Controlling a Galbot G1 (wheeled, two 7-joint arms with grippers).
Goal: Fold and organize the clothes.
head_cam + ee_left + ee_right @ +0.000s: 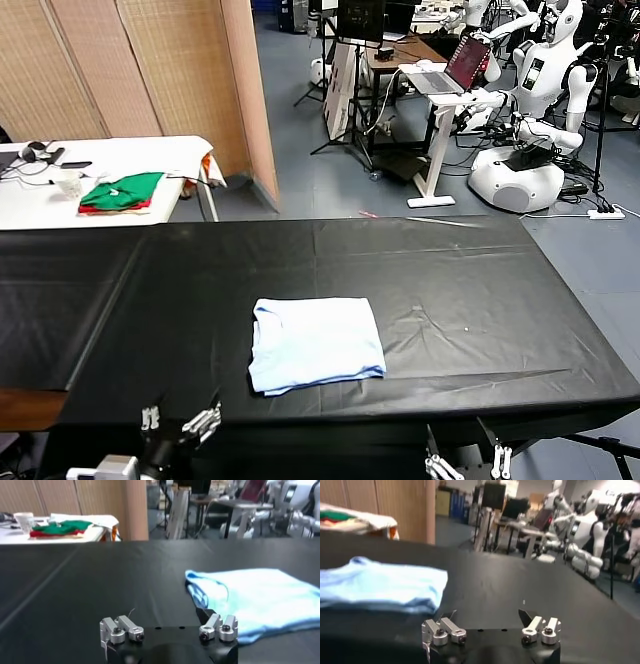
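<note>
Open left pincer (181,421), folded unlabelled T-shirt (316,343)

No legible text, perhaps for distance.

One light-blue T-shirt (316,344) (folded), two grippers, left (180,421) and right (466,462), two tables and one green-and-red garment pile (121,193) are counted.

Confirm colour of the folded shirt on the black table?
Pale light blue, plain; the T-shirt shows best in the head view.
</note>
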